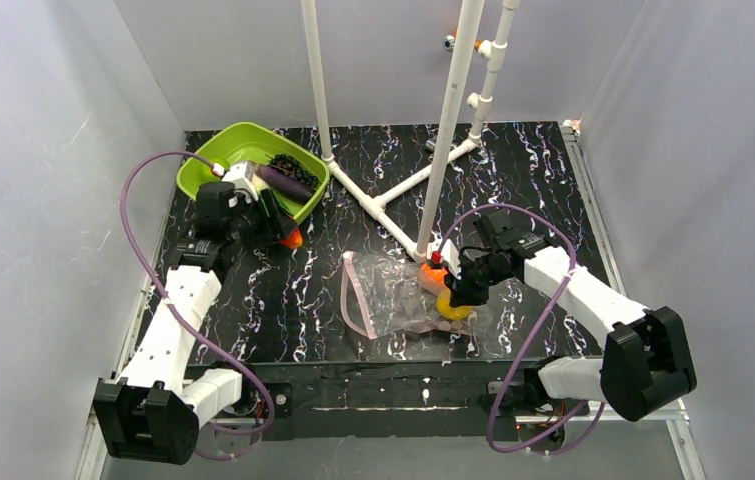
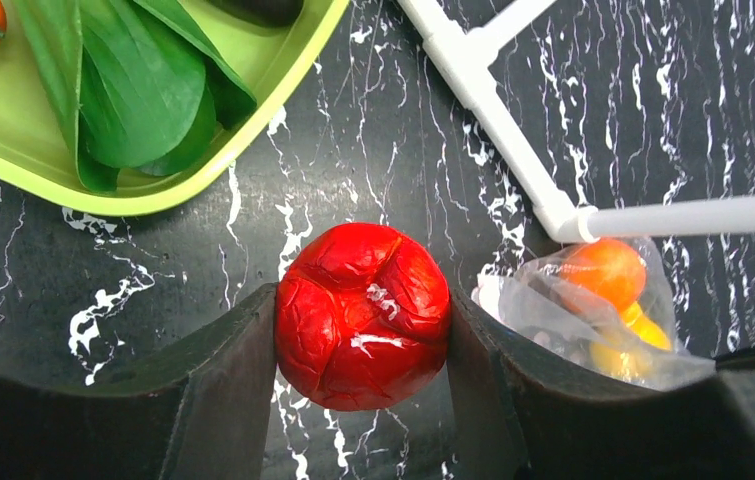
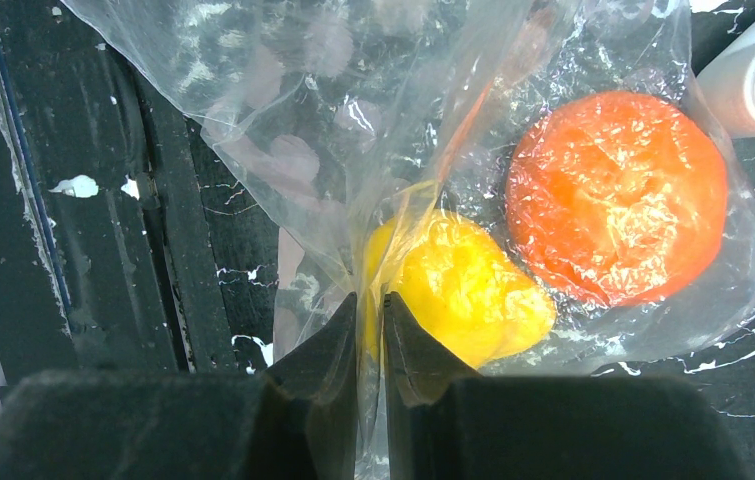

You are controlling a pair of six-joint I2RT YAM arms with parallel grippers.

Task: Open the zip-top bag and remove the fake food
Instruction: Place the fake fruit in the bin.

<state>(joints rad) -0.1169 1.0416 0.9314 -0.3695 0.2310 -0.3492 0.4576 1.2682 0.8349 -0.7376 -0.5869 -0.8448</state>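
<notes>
The black marbled table point(image 1: 283, 300) lies below both arms. The right gripper point(image 3: 368, 310) is nipped almost closed on a fold of the clear, crinkled zip-top bag point(image 3: 303, 120). Just past its tips, inside the film, sit a yellow lemon point(image 3: 463, 290) and, farther right, an orange point(image 3: 618, 195). The left gripper point(image 2: 361, 335) clasps a red piece point(image 2: 353, 290), with the lime-green tray point(image 1: 215, 158) ahead-left of its jaws.

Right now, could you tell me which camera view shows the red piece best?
The left wrist view: the red piece sits centred and sharp between both fingers. The top external view shows only a reddish glimpse by the tray; the right wrist view misses it.
</notes>
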